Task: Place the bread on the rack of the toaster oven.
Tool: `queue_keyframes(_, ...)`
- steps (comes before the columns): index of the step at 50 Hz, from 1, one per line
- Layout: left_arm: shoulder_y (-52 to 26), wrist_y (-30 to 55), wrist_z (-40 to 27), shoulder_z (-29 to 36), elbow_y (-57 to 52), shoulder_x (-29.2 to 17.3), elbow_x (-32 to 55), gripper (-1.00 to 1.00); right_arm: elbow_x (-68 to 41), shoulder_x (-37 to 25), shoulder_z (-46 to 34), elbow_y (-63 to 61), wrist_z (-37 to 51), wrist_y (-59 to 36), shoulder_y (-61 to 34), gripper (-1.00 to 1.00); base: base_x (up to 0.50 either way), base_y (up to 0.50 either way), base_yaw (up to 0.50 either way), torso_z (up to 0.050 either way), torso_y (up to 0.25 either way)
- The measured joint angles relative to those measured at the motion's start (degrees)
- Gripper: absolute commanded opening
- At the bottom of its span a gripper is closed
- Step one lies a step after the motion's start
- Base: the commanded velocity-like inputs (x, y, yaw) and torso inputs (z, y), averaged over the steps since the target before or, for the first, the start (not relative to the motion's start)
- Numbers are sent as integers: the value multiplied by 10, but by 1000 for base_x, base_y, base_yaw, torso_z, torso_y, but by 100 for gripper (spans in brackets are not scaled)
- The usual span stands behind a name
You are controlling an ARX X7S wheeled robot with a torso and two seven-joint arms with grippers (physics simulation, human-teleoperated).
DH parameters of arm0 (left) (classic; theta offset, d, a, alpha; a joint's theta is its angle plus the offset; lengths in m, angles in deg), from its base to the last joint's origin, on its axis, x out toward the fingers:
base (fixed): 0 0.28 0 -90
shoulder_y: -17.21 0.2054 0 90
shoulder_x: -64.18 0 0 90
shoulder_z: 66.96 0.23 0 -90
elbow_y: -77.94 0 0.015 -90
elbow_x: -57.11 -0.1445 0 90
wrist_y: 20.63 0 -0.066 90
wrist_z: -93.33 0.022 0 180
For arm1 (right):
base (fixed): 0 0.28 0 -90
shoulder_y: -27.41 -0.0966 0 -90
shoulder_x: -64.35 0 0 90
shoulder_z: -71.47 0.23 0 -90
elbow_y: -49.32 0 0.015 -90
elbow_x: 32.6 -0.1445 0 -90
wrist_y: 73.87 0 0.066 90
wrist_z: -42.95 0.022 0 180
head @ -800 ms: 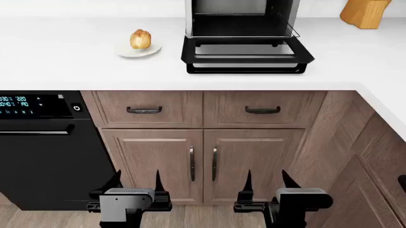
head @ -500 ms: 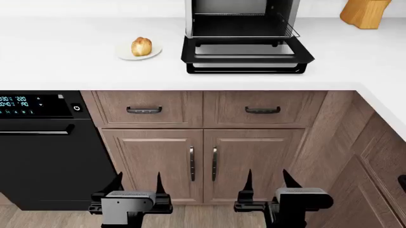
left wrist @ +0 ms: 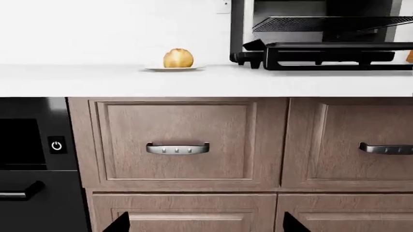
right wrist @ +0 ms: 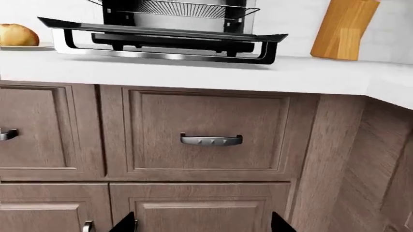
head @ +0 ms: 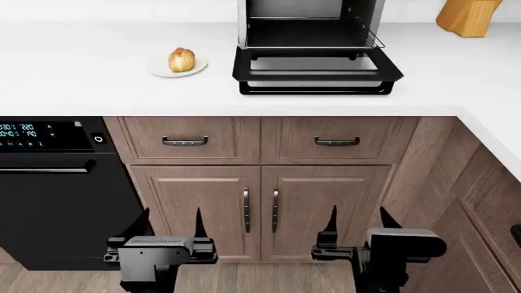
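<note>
The bread (head: 182,59), a golden-brown roll, sits on a white plate (head: 161,68) on the counter, left of the toaster oven (head: 309,24). It also shows in the wrist views, the bread (left wrist: 178,58) (right wrist: 17,35) still on its plate. The oven's black door (head: 316,74) hangs open, and the wire rack (head: 313,21) lies inside; the rack (left wrist: 332,22) (right wrist: 187,8) is bare. My left gripper (head: 172,221) and right gripper (head: 357,218) hang low in front of the cabinet doors, far below the counter. Both are open and hold nothing.
A black built-in appliance (head: 49,183) with a lit display fills the lower left. A wooden knife block (head: 468,15) stands at the counter's back right. Drawers (head: 189,139) and cabinet doors with metal handles face the grippers. The counter turns a corner on the right.
The bread has settled slightly on the plate. Both grippers have risen a little, the left shifting left and the right shifting right.
</note>
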Motion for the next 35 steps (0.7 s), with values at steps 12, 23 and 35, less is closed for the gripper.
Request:
queue_keyframes(12,-64,155,-30,-23,-142,-19,41,100,7,-26,4,-176,16,-203,-58,100,0,0,0,0,0)
queue_keyframes(23,-155,276,-49,-48,-202,-37,79,100,-22,-42,50,-289,8,-371,-137,100,0,0,0,0,0)
queue_keyframes(35,-267,353,-71,-59,-176,-47,92,100,-44,-80,101,-359,-2,-549,-254,100,0,0,0,0,0)
